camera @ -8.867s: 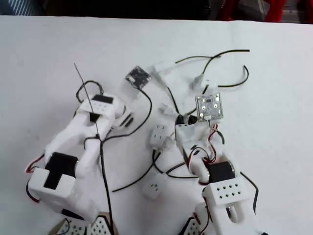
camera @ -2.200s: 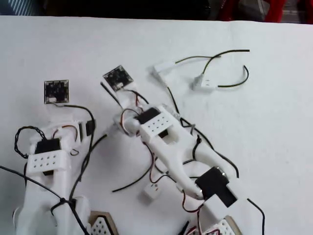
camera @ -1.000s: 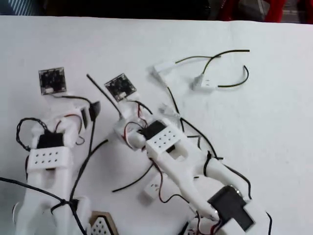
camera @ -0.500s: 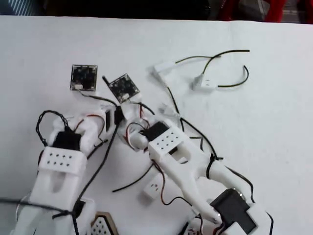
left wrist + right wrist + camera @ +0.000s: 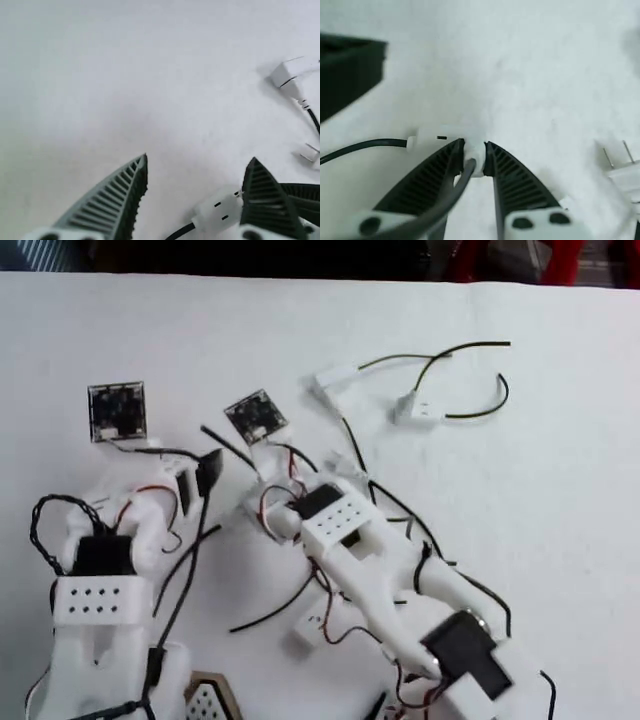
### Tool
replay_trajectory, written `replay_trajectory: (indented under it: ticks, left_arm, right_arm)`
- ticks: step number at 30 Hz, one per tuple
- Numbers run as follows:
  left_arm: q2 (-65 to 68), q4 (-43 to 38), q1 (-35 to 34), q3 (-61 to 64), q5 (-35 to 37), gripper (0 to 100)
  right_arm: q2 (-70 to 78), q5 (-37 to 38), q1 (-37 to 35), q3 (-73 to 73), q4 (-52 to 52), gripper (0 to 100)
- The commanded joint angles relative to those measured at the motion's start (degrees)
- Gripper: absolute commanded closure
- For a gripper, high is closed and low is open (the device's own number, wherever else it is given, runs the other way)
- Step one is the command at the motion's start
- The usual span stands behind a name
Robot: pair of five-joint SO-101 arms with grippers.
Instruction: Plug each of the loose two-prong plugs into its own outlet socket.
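My right gripper [image 5: 473, 144] is shut on the end of a white two-prong plug [image 5: 432, 136], low over the table, and the plug's black cord trails away. In the left wrist view a white outlet socket lies by one fingertip of my open left gripper [image 5: 199, 158], which holds nothing. In the high view the left gripper [image 5: 208, 468] sits just left of the right gripper [image 5: 262, 468]. A white outlet socket cube [image 5: 310, 624] lies beside the right arm, near the front. Other loose plugs [image 5: 330, 380] [image 5: 416, 408] lie at the back.
Black cords [image 5: 275, 605] loop over the table around the right arm. Another plug with bare prongs [image 5: 620, 167] lies close to my right gripper. The left gripper's dark finger [image 5: 350, 75] lies beyond the held plug. White table stretches to the far left and right.
In the last half second my left arm has swung to the left, away from the right gripper. The right arm has barely moved and still pinches the plug.
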Motion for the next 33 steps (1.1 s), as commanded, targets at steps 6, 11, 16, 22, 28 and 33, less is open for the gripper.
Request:
replay_trajectory:
  ticks: [6, 11, 16, 22, 28, 33]
  left_arm:
    - [-1.8, -0.3, -2.3, 2.5, 0.7, 70]
    - [-1.9, -0.3, -2.3, 2.8, 0.7, 70]
    - [-1.7, -0.3, -2.3, 2.8, 0.7, 70]
    - [-1.6, -0.3, -2.3, 2.9, 0.7, 70]
    - [-1.6, -0.3, -2.3, 2.9, 0.7, 70]
    - [-1.6, -0.3, -4.4, 2.9, 0.7, 70]
  right_arm:
    - [3.6, -0.4, 0.4, -4.8, -0.5, 98.1]
    - [3.3, -0.4, 0.4, -4.8, 2.6, 98.1]
    - [3.6, -0.4, 0.4, -6.9, 5.3, 98.1]
    - [4.0, -0.4, 0.1, -7.6, 5.6, 98.1]
    - [9.7, 2.5, 0.2, -9.8, 7.3, 98.1]
    - [12.6, 4.8, 0.4, -11.6, 9.2, 98.1]
